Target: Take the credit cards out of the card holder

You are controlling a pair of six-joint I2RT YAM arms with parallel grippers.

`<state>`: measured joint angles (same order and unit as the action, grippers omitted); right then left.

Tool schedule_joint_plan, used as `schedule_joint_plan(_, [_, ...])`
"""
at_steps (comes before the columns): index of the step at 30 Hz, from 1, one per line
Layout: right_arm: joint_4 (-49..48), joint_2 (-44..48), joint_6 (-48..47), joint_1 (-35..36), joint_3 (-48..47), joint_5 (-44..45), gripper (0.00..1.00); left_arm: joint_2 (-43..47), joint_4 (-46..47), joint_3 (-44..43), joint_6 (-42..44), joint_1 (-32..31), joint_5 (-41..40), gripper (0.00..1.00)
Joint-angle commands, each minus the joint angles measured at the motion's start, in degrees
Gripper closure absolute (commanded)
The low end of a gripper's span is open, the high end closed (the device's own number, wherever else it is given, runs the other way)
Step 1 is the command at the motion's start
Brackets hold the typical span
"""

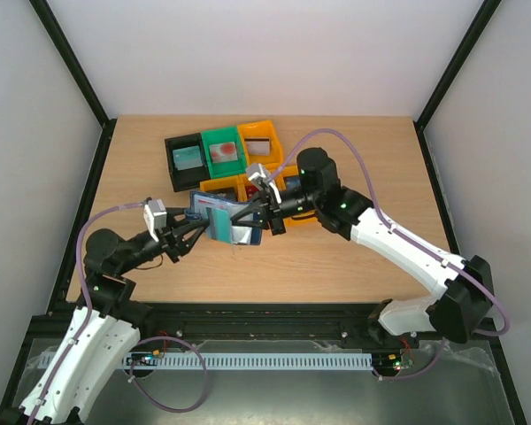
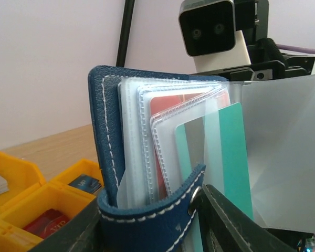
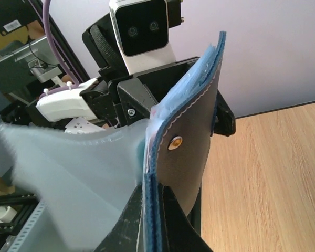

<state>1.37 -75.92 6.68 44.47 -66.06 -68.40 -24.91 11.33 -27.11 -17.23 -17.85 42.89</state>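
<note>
The left gripper [image 2: 152, 233] had its jaws partly closed around the foot of the card holder [image 2: 107, 131], which stood upright in the air with its tab strap across the fingers. Just beyond them a teal credit card [image 2: 233, 152] lay foremost, beside a clear sleeve [image 2: 283, 157] stretched toward the other arm. A red credit card [image 2: 170, 105] sat deeper in the stack. Opposite, the right gripper [image 3: 155, 210] was pinched fully closed on the holder's navy cover. The step seemed to call for one arm steadying the holder while the other took the teal card by its free edge and drew it in line with the sleeve, so the plastic would not tear. Farther off, below both grippers, sat the orange bins [image 2: 47, 197]
</note>
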Motion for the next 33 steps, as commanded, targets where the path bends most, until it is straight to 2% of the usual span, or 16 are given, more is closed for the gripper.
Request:
schedule_joint_plan(1, [-8.87,-2.32,2.47,0.49,-1.87,-1.75,0.98,-0.46,4.29,1.63,-1.01,-1.50,6.62,0.59])
schedule_joint_plan(6, [-11.94,-4.51,3.85,0.49,-1.45,-3.11,0.98,-0.52,5.65,1.89,-1.68,-1.81,11.26,0.53])
schedule_joint_plan(8, [-12.17,-5.27,3.79,0.49,-1.94,-3.54,0.98,-0.47,5.10,1.79,-1.60,-1.77,10.89,0.55])
schedule_joint_plan(11, [-11.73,-6.09,3.83,0.53,-2.93,-3.26,0.98,-0.62,4.22,1.33,-0.97,-1.78,9.96,0.66])
schedule_joint_plan(15, [-10.28,-6.64,2.68,0.53,-3.23,-2.88,0.98,-1.35,4.09,1.23,-1.21,-1.75,8.56,0.95])
schedule_joint_plan(19, [-6.00,-7.35,-0.43,0.37,-4.60,-1.50,0.98,-1.59,4.18,1.51,-2.61,-1.80,6.10,0.98])
schedule_joint_plan(20, [-5.49,-7.54,-0.60,0.25,-4.80,0.14,0.97,-1.51,3.83,1.63,-3.09,-1.76,4.82,0.98])
schedule_joint_plan(22, [-4.37,-7.90,-0.16,-0.79,-5.16,4.67,0.86,-1.18,2.37,1.52,-3.24,-1.75,1.17,0.97])
schedule_joint_plan(23, [-4.14,-8.09,0.60,-1.86,-5.14,6.81,0.85,-0.93,1.28,1.48,-3.12,-1.68,-1.71,0.98])
schedule_joint_plan(26, [-6.40,-7.64,6.66,-7.68,-3.71,11.82,0.75,0.11,-3.14,1.06,-2.48,-0.81,-11.91,0.97])
schedule_joint_plan(28, [-8.75,-6.74,10.92,-12.78,-2.42,15.17,0.65,0.80,-4.78,1.17,-1.58,0.25,-17.99,0.98])
schedule_joint_plan(31, [-7.37,-6.37,13.47,-18.54,-3.75,19.59,0.61,1.77,-5.71,1.87,-0.08,1.36,-22.15,0.98])
schedule_joint_plan(33, [-2.39,-7.05,10.22,-18.63,-7.25,24.03,0.59,2.17,-6.09,2.49,0.56,1.83,-24.46,0.98])
